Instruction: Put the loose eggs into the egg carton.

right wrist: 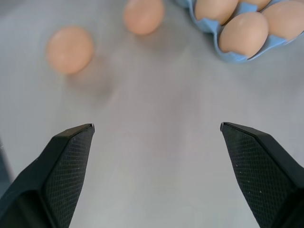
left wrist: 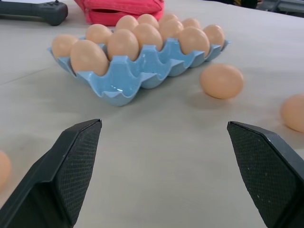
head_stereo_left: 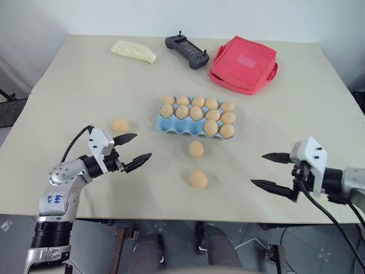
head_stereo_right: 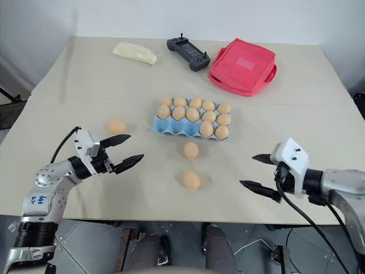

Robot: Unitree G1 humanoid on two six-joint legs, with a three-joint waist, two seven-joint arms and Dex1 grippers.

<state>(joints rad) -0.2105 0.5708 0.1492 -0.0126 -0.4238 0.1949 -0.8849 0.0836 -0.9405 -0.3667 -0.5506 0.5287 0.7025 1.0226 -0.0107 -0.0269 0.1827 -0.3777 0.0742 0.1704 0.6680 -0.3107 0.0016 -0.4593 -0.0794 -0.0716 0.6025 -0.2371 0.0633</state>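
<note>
Three loose eggs lie on the beige table: one egg left of the carton, one egg just in front of it, and one egg nearer the front edge. The light blue egg carton sits mid-table with several tan eggs in it; its front-left cups are empty. My left gripper hovers open, between the left egg and the two front eggs, pointing toward them. My right gripper is open at the right, empty, pointing toward the front eggs. In the left wrist view the carton stands ahead of the open fingers.
At the back of the table lie a pale yellow packet, a black controller and a red fabric pouch. The table's front edge runs just below both grippers.
</note>
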